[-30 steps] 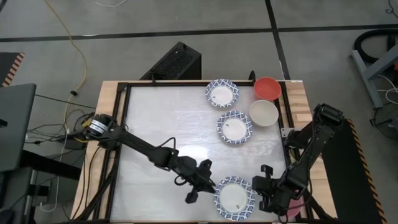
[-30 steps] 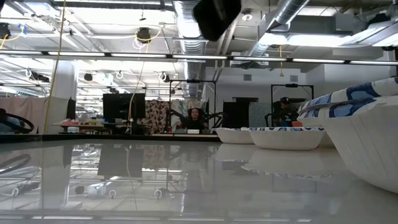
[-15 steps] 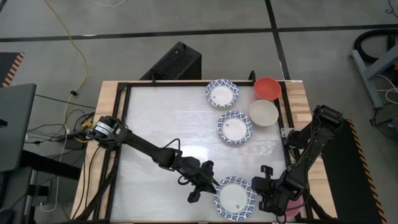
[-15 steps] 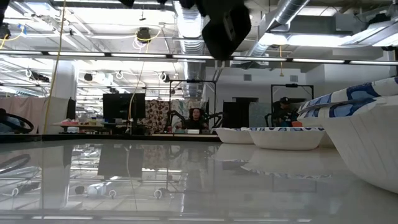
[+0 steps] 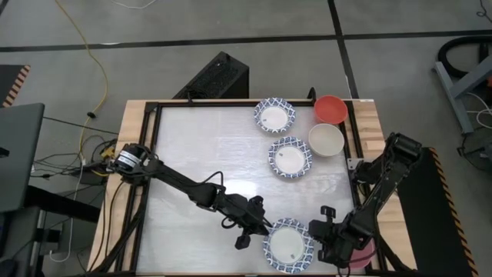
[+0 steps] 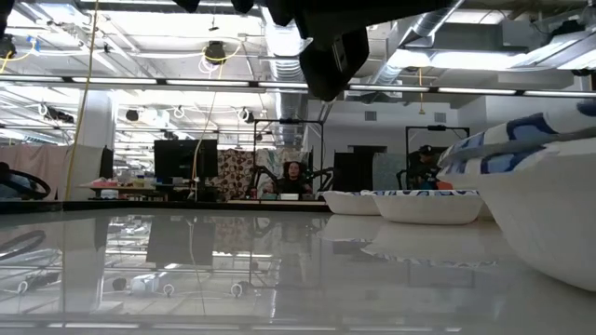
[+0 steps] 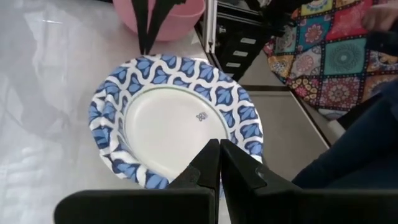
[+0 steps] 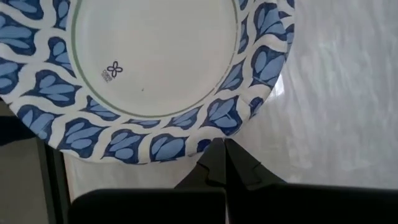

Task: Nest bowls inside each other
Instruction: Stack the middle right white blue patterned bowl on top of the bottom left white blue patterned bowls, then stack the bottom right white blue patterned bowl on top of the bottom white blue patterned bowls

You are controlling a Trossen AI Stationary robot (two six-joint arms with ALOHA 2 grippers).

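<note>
Bowls: blue-rimmed bowl (image 5: pixel 288 245) at desk (image 5: pixel 200 154) near edge | left claw (image 5: pixel 256 231) and right claw (image 5: pixel 324 238) both pinched closed, holding nothing, flanking its rim, probably to steady or nudge it | pink bowl (image 7: pixel 163 15) just beside; other bowls (image 5: pixel 290 158) far side.

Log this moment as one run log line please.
left gripper: shut at blue-rimmed white bowl near edge | right gripper: shut, opposite rim | pink bowl: beside | nesting: not yet
</note>
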